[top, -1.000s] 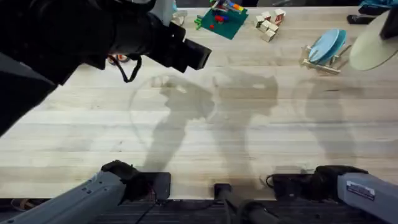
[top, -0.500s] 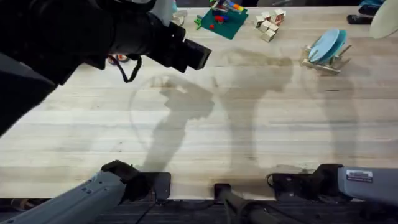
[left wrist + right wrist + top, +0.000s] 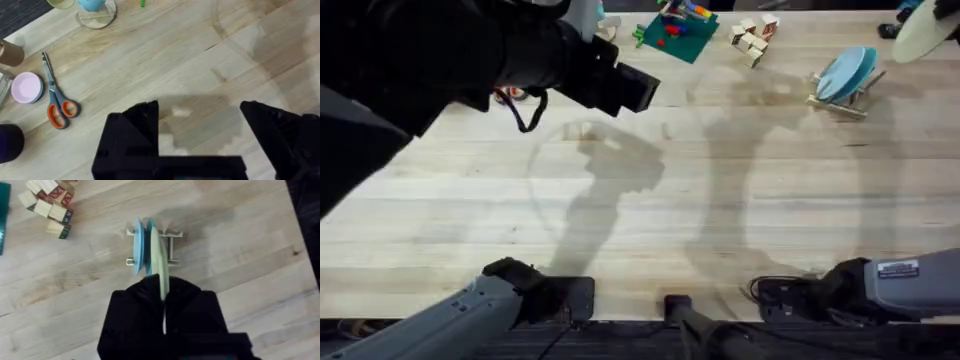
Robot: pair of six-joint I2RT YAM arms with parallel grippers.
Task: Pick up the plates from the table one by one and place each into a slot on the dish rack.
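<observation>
My right gripper is shut on the pale cream-yellow plate, holding it on edge above the dish rack. In the overhead view this plate hangs at the far right, beyond the rack. The turquoise-blue plate stands upright in a slot of the rack; in the right wrist view the cream plate lines up just beside it. My left gripper hovers open over bare table with nothing between its fingers. The left arm looms large at the upper left.
Wooden blocks and a green baseplate with toy bricks lie at the back of the table. Orange-handled scissors and a pink dish lie at the far left. The table's middle and front are bare wood.
The right gripper has carried the cream plate farther back, and its shadow has shifted right toward the rack. The left arm has not moved.
</observation>
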